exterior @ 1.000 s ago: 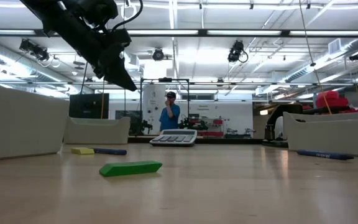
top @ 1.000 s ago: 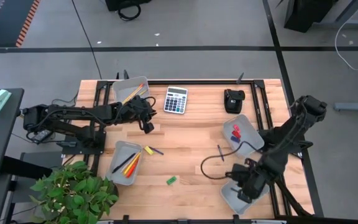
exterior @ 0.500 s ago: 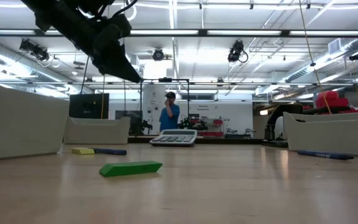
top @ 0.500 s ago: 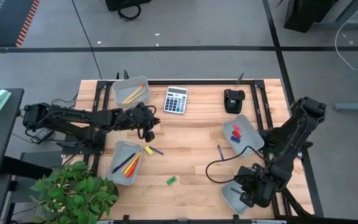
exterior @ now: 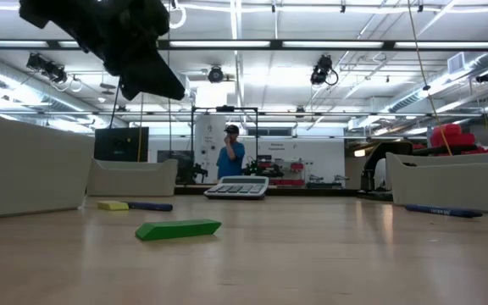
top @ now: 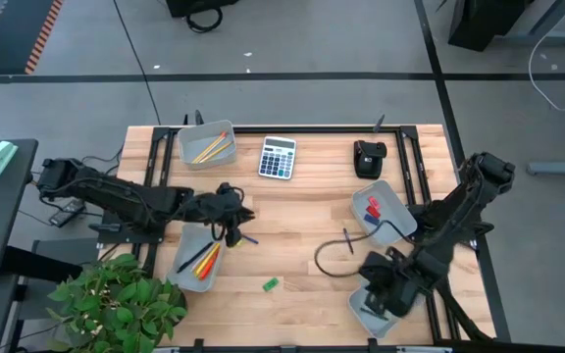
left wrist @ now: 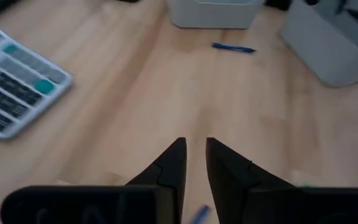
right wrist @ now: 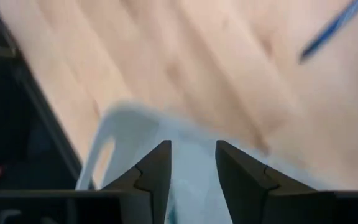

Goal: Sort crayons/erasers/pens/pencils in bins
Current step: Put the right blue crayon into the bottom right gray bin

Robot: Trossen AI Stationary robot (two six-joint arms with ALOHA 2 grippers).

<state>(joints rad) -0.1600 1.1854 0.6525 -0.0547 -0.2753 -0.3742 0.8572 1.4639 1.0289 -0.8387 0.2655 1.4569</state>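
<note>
Wood table w/ four grey bins. Far-left bin holds yellow/orange pencils. Near-left bin has crayons in yellow/orange/red plus a dark stick. Right bin holds erasers, red & blue. Near-right bin is under the right gripper; a dark pen is partly visible inside.

Left gripper hovers above the table btwn the two left bins, just over a yellow eraser & a dark pen lying end to end; its fingers show a narrow gap, nothing btwn them. Right gripper fingers are apart, nothing held, over the bin rim.

Loose on the table: green eraser near the front edge, blue pen left of the right bin. Calculator & black device sit at the far side.
</note>
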